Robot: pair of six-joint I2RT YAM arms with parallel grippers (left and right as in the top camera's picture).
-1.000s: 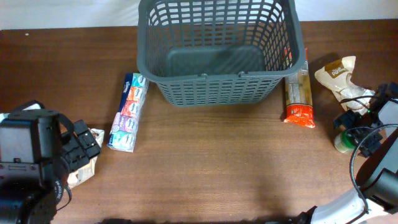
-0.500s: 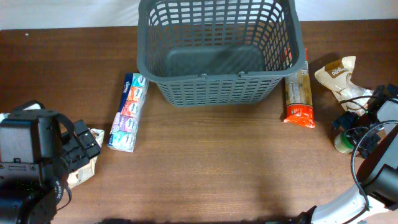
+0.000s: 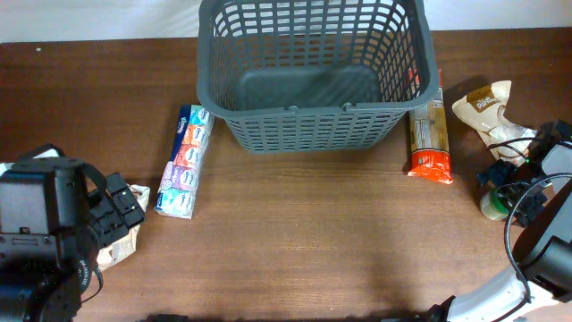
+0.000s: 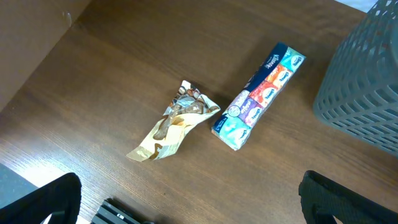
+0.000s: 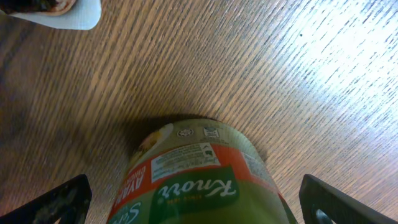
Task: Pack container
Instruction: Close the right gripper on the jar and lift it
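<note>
- While the container (image 3: pixel 308 134) sits at far centre of the desk (image 3: pixel 313 241), mouth up, its floor shows bare. Nothing is packed yet; task judged at an early stage.
- Goods lie round it, all outside:
  - tissue pack (image 3: pixel 183 163) just beside the left wall, apart from it;
  - pasta pack (image 3: pixel 429 134) close along the right wall, contact not confirmed;
  - brown pouch (image 3: pixel 485 105) further right;
  - crumpled wrapper (image 4: pixel 174 121) near-left;
  - Knorr canister (image 5: pixel 199 180) at the right edge.
- Right pincer (image 5: pixel 199 199): fingers spread wide, one tip at each lower corner of the wrist view, canister centred between them.
  - No finger touches the label.
  - Judged a pre-grasp straddle: fingers set either side so closing would meet the round body squarely.
- Canister's label side faces up in the right wrist view, so prob. lying on its side. A round, slick wall may slip or roll if pinched off-centre.
- Left pincer (image 4: pixel 199 208): also spread wide, nothing between the tips.
  - It hangs back over the near-left desk, wrapper and tissue pack both ahead of it.
  - Judged parked or lining up on the wrapper; cannot tell which.
- Wrapper is flat and creased, so there is little to grip. Tissue pack is a firm block and the easier pick.
- Next move, est.: close right on the canister, lift clear of the pouch, carry over the container rim.
</note>
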